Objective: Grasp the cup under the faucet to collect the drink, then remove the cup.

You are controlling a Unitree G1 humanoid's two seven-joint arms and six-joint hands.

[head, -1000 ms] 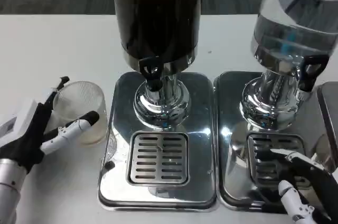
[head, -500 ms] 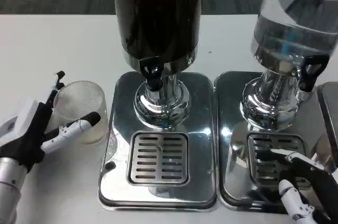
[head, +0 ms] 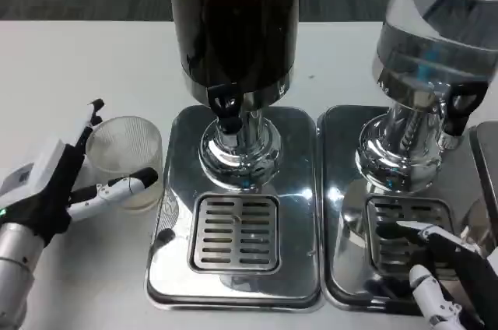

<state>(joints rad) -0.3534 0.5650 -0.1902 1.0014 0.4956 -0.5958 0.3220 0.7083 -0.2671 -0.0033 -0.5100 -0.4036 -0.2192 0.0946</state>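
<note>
The left hand point(head: 54, 190) brackets the clear ribbed plastic cup point(head: 124, 163) with spread fingers, not yet gripping, on the white counter point(head: 78, 73) left of the dark dispenser's faucet point(head: 226, 108). Likely light and crushable; grip mid-wall gently.

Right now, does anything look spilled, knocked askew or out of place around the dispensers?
Nothing looks spilled or damaged. The one thing off-position is the cup: it stands upright on the table left of the dark dispenser's tray, not under the faucet. The left hand has fingers around it.
</note>
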